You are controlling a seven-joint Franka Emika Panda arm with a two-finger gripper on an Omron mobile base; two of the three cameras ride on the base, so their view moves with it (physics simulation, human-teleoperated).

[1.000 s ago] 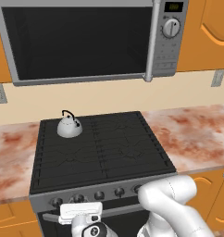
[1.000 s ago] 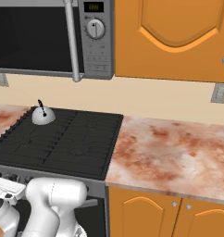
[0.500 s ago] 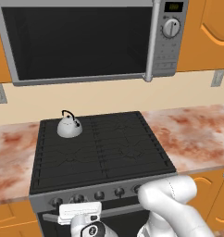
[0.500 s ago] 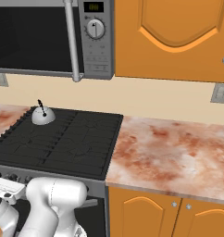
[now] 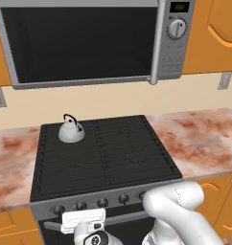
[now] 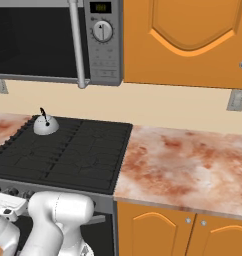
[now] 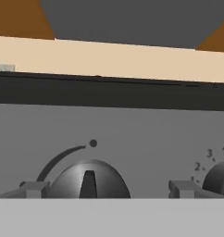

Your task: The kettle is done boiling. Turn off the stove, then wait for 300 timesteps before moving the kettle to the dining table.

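Observation:
The small silver kettle (image 5: 71,131) (image 6: 45,125) with its black arched handle stands upright on the back left burner of the black stove (image 5: 137,158) (image 6: 93,160). My gripper (image 7: 109,189) is low in front of the stove's grey knob panel, with the white hand (image 5: 84,222) (image 6: 5,207) below the left knobs. It is open. One round dark knob (image 7: 88,180), its pointer mark straight up, sits between the fingertips (image 7: 35,190), and a clear gap shows on the right side. The dining table is out of view.
A second knob (image 7: 220,178) with numbered marks sits to the right. A grey microwave (image 5: 89,40) hangs over the stove. Marbled counter (image 5: 199,139) (image 6: 188,165) flanks it, with orange cabinets (image 6: 193,40) above and below.

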